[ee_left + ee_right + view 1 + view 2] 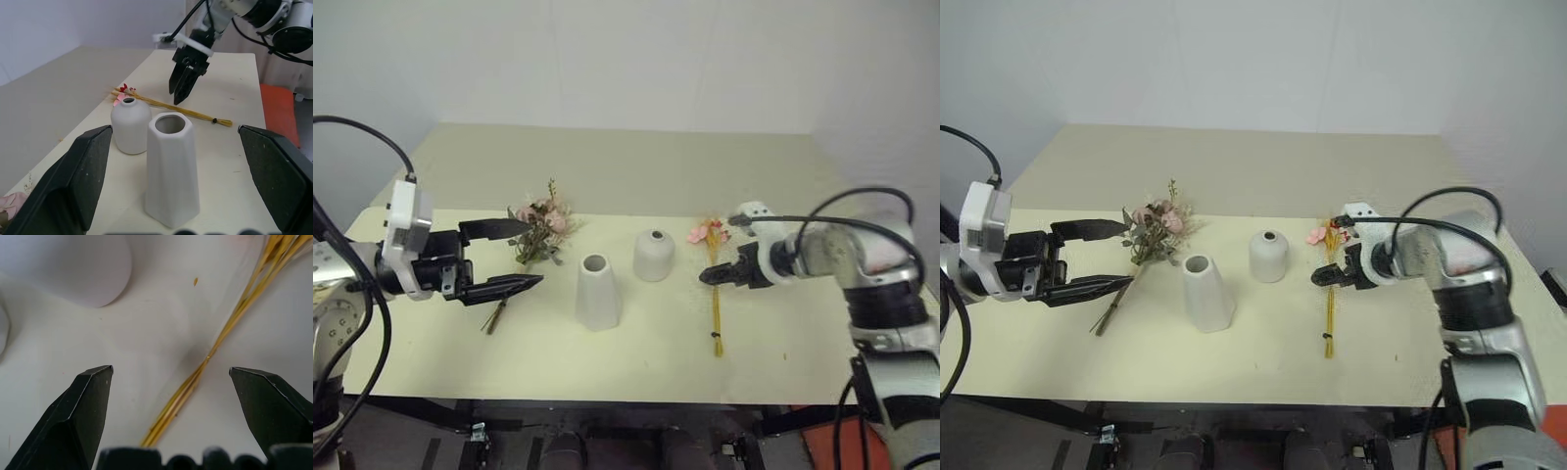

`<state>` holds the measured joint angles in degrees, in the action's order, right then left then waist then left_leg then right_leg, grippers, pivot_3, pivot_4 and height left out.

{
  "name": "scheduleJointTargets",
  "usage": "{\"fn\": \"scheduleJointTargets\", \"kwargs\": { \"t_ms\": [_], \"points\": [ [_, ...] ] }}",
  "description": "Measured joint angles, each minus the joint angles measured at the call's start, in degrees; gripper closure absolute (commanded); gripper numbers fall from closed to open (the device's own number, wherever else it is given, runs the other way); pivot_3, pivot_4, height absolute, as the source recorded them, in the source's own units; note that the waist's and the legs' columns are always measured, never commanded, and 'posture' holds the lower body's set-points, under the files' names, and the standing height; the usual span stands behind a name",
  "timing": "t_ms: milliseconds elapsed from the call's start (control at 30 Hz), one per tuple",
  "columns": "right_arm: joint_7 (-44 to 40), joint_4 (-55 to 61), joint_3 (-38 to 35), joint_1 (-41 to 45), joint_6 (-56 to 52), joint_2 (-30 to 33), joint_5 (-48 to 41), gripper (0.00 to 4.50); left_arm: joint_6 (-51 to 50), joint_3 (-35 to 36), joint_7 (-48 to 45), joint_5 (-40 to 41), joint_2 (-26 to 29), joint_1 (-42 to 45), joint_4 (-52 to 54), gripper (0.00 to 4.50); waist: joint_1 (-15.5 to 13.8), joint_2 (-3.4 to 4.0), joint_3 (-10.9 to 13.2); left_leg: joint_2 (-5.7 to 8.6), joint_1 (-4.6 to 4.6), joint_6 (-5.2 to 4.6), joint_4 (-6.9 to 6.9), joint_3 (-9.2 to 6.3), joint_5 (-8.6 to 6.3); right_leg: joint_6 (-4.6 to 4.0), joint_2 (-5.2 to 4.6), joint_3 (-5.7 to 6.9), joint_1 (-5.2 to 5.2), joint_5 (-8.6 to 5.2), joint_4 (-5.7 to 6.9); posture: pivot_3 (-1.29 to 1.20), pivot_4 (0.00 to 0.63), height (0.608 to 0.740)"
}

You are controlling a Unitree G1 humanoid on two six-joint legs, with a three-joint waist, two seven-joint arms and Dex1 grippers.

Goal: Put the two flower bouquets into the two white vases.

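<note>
Bouquets both lie flat on the pale cream bench. The bushy bunch of pink roses with grey-green leaves is at the left, and the left pincer stands wide just beside it, empty. The slim bunch of long yellow stalks with pink blossoms lies at the right; the right pincer hangs just above its stalks (fingers wide apart, nothing held). Between the bunches stand the taller tapered matte white vase and the shorter rounded white vase, both upright.

Bushy rose bouquet and slim yellow-stalked bouquet lie flat on the table, flanking upright cone vase and dome vase.
</note>
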<state>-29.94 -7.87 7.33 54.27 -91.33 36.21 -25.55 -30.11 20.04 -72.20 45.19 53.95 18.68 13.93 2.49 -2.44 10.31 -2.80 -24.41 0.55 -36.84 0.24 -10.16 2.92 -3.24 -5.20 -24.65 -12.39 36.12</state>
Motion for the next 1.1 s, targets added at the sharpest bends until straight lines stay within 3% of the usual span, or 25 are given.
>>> {"fn": "scheduleJointTargets", "kwargs": {
  "t_ms": [33, 133, 500, 600, 767, 900, 1100],
  "points": [
    [0.94, -1.79, 1.07, 0.74, 0.08, -0.80, 0.95, 0.00, 0.00, 0.01, -0.14, 0.00, 0.01, 0.07, -0.06, 0.02, -0.01, 0.00, 0.00, 0.01, -0.04, 0.00, 0.00, 0.00, 0.00, 0.00, -0.01, 0.00, -0.03, 0.01, 0.00, 0.00, 0.150, 0.740],
    [3.09, -6.40, 4.64, 1.33, 2.52, -2.42, 4.32, 0.64, 0.00, -0.01, -0.43, -0.01, 0.01, 0.76, -0.34, 0.00, 0.03, 0.00, 0.00, 0.01, -0.05, 0.00, 0.00, 0.01, 0.00, 0.01, 0.00, 0.00, -0.05, 0.01, 0.00, 0.00, 0.150, 0.740],
    [2.96, -9.96, 7.78, 1.74, 8.45, -3.51, 8.79, 4.48, 0.00, -0.02, -0.42, -0.05, 0.01, 0.78, -0.24, 0.00, 0.72, 0.00, 0.00, -0.03, 0.04, -0.01, 0.00, -0.03, 0.01, 0.09, 0.07, -0.01, -0.05, -0.02, 0.12, 0.00, 0.150, 0.740],
    [3.46, -10.08, 6.45, 1.69, 8.50, -4.45, 9.08, 4.48, 0.00, -0.02, -0.41, -0.08, 0.03, 0.64, -0.19, 0.00, 1.05, 0.00, 0.00, -0.03, 0.02, -0.01, 0.00, -0.03, 0.01, 0.07, 0.07, -0.01, -0.05, -0.01, 0.11, 0.00, 0.150, 0.740],
    [8.58, -10.63, -3.62, 1.29, 12.44, -6.64, 9.68, 4.48, -0.01, -0.02, -0.32, -0.16, 0.04, 0.57, -0.15, 0.00, 1.32, 0.00, 0.00, -0.02, -0.02, -0.01, 0.00, -0.04, 0.00, 0.08, 0.06, -0.02, -0.08, 0.00, 0.10, 0.00, 0.150, 0.740],
    [13.52, -3.21, -11.80, -2.50, 23.86, -7.94, 11.21, 4.48, -0.73, 0.00, 0.13, -0.12, 0.16, 0.06, -0.08, 0.00, 1.26, 0.00, 0.00, -0.02, -0.08, 0.00, 0.07, -0.04, 0.00, 0.10, 0.06, -0.02, -0.16, -0.02, 0.07, 0.00, 0.150, 0.740],
    [16.06, 8.77, -19.97, -3.14, 39.51, -15.50, 8.50, 4.48, -3.56, -1.96, 1.14, -0.07, 0.23, 1.18, -0.35, 0.00, 1.64, 0.01, 0.00, -0.05, -0.21, -0.01, 0.07, -0.07, 0.01, 0.10, 0.15, -0.10, -0.43, -0.01, 0.36, 0.00, 0.150, 0.740]
  ]
}}
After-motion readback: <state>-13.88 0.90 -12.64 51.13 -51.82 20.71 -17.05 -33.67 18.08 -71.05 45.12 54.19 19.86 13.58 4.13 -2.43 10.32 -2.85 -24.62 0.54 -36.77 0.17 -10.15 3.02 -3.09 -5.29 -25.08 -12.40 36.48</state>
